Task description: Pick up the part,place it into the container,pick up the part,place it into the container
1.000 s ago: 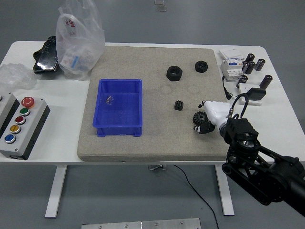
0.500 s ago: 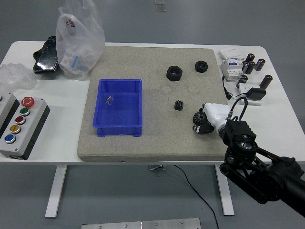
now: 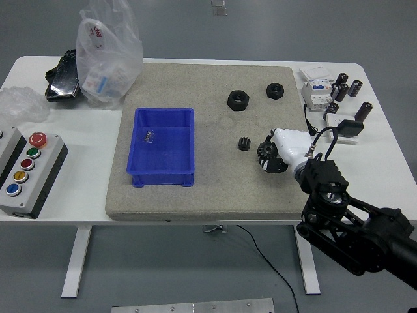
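Hand [image 3: 273,154] holding toothed black gear [image 3: 244,143].

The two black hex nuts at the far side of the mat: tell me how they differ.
The left nut looks larger than the right nut. The left nut lies nearer the blue bin, while the right nut sits farther back and closer to the mat's right edge. The two lie apart, not touching. Both are black, six-sided with a round centre hole, lie flat on the grey mat, and neither is touched by the right hand.
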